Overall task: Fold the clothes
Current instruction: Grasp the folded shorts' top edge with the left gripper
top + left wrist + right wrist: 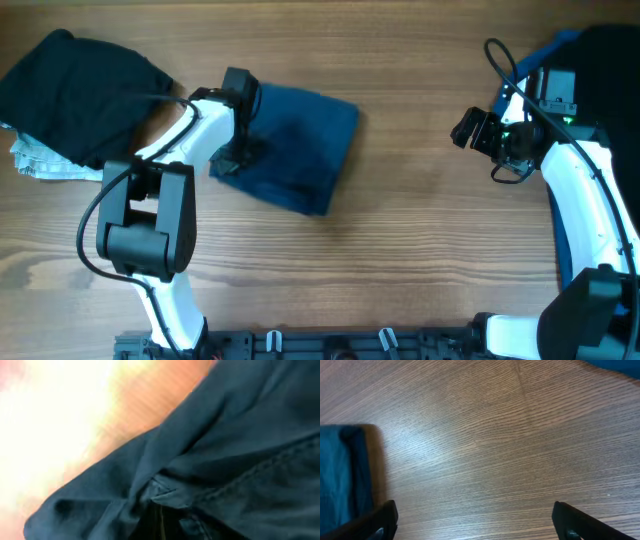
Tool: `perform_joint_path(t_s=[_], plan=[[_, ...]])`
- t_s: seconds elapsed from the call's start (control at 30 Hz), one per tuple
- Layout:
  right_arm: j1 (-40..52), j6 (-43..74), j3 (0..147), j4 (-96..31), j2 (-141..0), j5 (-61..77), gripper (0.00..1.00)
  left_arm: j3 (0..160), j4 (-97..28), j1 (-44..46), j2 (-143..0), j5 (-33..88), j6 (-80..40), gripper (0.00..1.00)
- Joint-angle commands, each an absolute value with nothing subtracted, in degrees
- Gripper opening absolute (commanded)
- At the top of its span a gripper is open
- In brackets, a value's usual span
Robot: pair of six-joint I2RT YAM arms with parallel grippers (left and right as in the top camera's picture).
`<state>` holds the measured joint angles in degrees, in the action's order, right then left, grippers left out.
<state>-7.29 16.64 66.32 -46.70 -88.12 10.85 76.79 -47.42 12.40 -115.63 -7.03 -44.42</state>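
A wooden counter [420, 260] carries a black garment [80, 90] heaped at its left end and a folded navy cloth [300, 150] beside it. The left claw [235, 158] is pinched together on the cloth's left edge. The right claw [475, 522] hangs with its fingers wide apart over the counter.

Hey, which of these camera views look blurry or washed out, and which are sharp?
Left wrist: glare whites out the upper left, and the navy garment is close and soft. Right wrist: sharp grain, a pale sheen on the table. Overhead: even light, sharp.
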Motion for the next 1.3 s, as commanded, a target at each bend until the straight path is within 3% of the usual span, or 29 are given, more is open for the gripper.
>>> perform_joint_path(t_s=[0.0,0.17,0.33,0.37,0.4,0.43,0.5,0.7,0.77,1.27], plan=[[-7.4,16.7,67.2,-46.7,-87.7,10.0,1.0,76.0,-36.0,12.0,-117.0,-12.8,-30.4,0.07],[-7.4,16.7,67.2,-46.7,-87.7,10.0,0.99,76.0,-21.8,12.0,-117.0,-19.4,-18.2,0.16],[-7.4,16.7,67.2,-46.7,-87.7,10.0,1.0,79.9,-24.6,12.8,-114.1,-20.2,-22.7,0.29],[-7.4,16.7,67.2,-46.7,-87.7,10.0,1.0,80.5,-25.7,13.1,-112.7,-20.0,-24.2,0.34],[-7.4,16.7,67.2,-46.7,-87.7,10.0,1.0,81.0,-27.1,13.8,-110.1,-19.9,-26.8,0.5],[-7.4,16.7,67.2,-46.7,-87.7,10.0,1.0,81.0,-27.7,14.2,-108.2,-19.8,-28.6,0.57],[-7.4,16.7,67.2,-46.7,-87.7,10.0,1.0,81.0,-29.5,15.0,-103.5,-16.3,-33.3,0.61],[-7.4,16.7,67.1,-46.7,-87.7,10.0,1.0,80.8,-40.1,15.2,-102.3,-3.8,-49.2,0.93],[-7.4,16.7,67.1,-46.7,-87.7,10.0,0.99,80.8,-42.0,15.2,-104.4,-3.4,-51.0,0.99],[-7.4,16.7,67.1,-46.7,-87.7,10.0,0.99,80.7,-47.2,15.1,-115.6,-5.6,-52.4,1.0]])
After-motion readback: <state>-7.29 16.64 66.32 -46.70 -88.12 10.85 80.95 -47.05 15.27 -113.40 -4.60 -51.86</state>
